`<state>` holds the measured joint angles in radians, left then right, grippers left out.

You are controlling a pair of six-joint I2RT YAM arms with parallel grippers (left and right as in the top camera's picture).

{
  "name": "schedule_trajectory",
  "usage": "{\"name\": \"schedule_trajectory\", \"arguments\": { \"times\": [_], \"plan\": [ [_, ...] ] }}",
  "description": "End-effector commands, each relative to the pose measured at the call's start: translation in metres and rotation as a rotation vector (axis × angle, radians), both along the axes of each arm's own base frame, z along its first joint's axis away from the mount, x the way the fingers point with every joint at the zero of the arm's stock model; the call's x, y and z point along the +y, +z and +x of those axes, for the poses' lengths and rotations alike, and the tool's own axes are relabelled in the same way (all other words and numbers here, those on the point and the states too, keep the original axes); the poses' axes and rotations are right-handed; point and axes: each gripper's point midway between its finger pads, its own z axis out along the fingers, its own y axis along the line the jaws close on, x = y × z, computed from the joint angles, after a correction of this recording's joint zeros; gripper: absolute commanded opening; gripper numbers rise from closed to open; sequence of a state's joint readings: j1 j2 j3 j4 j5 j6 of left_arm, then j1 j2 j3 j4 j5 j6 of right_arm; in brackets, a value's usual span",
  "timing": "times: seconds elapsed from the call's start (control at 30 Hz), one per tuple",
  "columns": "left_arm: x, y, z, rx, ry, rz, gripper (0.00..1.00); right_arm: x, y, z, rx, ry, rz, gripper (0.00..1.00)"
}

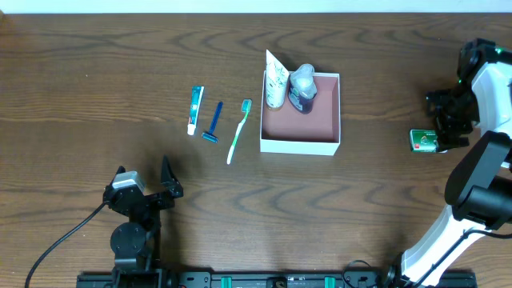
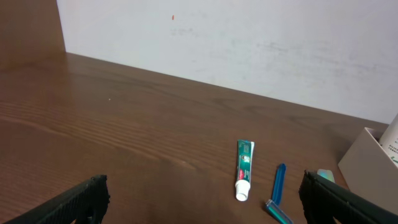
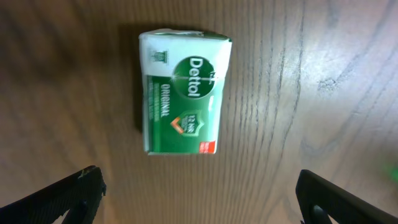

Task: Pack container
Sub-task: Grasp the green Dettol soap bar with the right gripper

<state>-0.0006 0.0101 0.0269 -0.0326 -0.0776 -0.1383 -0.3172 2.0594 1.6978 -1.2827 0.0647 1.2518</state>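
At the near left of the table (image 1: 80, 80), the left gripper (image 1: 144, 170) is held well above the wood. Its fingers are wide apart with nothing between them. In its wrist view the left gripper (image 2: 204, 182) faces across the bare wood toward the toiletries, and a dark finger (image 2: 81, 200) shows at each bottom corner.

Right of it and further back, three items lie flat in a loose row. First is the toothpaste (image 1: 195, 110) (image 2: 244, 168), white and green with its cap toward the near side. Just beside it is the blue razor (image 1: 214, 122) (image 2: 278, 186). Next is the toothbrush (image 1: 238, 132), with a white handle and a teal head pointing away. Only the head of the toothbrush (image 2: 324, 175) shows in the left wrist view. None of the three touch each other.

The container (image 1: 300, 146) (image 2: 367, 165) stands just right of the toothbrush, near the table's middle, and it is open. In its far left corner a white tube (image 1: 276, 80) (image 2: 392, 138) leans upright. A dark blue bottle (image 1: 302, 88) with a clear cap stands against the tube. The rest of the pink-brown floor is bare.

Well apart to the right, the soap box (image 1: 426, 141) (image 3: 183, 99) lies flat on the wood, green face up. The right gripper (image 1: 446, 128) (image 3: 199, 179) points down at it with its fingers spread wide. In its wrist view, the soap box lies ahead of the fingertips (image 3: 78, 194), clear of both.
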Motion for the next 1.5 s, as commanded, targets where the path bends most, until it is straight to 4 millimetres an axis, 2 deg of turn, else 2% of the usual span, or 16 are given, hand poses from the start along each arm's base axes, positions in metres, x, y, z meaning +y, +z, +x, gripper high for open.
{"name": "schedule_trajectory", "arguments": {
  "times": [0.0,0.27,0.63,1.17,1.47],
  "plan": [
    [0.003,-0.018,-0.001,0.051,0.014,-0.005,0.98,-0.006,-0.003,-0.004,-0.003,-0.024,-0.03,0.99],
    [0.003,-0.018,-0.001,0.051,0.014,-0.005,0.98,-0.013,-0.023,-0.003,-0.025,-0.018,-0.056,0.99],
    [0.003,-0.018,-0.001,0.051,0.014,-0.005,0.98,-0.022,-0.045,-0.013,-0.026,-0.047,-0.056,0.99],
    [0.003,-0.018,-0.001,0.051,0.014,-0.005,0.98,-0.028,-0.051,-0.006,-0.056,-0.024,-0.065,0.99],
    [0.003,-0.018,-0.001,0.051,0.014,-0.005,0.98,-0.023,-0.071,-0.012,-0.063,-0.025,-0.055,0.99]
  ]
}}
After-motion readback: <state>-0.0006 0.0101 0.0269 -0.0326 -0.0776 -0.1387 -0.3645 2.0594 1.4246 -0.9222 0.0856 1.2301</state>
